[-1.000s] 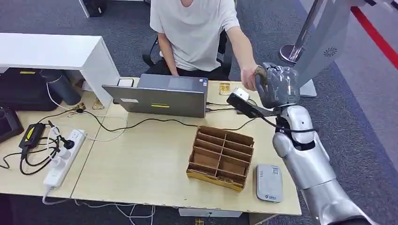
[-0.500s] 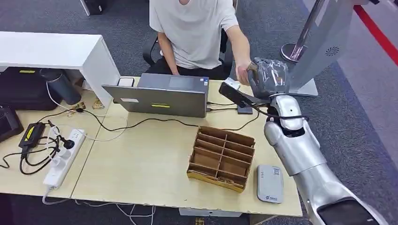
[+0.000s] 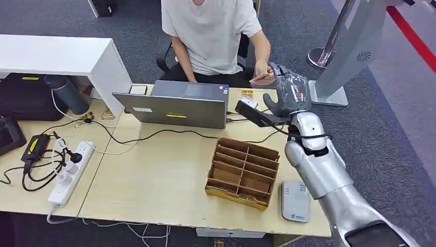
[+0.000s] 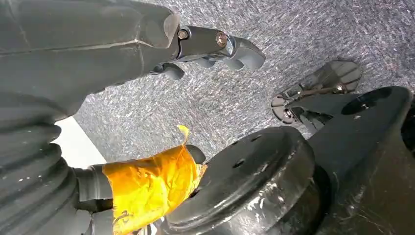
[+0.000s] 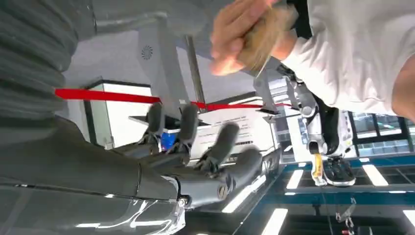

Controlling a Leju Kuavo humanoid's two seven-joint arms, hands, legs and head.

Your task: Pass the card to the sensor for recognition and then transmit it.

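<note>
Nearest, one grey sensor (image 3: pixel 295 201) is seen lying flat at the bench's (image 3: pixel 154 180) front edge, just beside one brown divided box (image 3: pixel 242 173). Further back, one laptop (image 3: pixel 175 105) is set open. Beyond it, the right hand (image 3: pixel 289 92) is raised with its fingers (image 5: pixel 220 144) spread and nothing held. One card (image 3: pixel 263 77) is gripped in a person's hand (image 3: pixel 263 81), near the right hand. The left hand's (image 4: pixel 73 54) fingers are open.

The right hand (image 3: pixel 289 92) is raised, fingers apart, beside a person's hand (image 3: pixel 263 77) holding the card (image 3: pixel 261 77).
</note>
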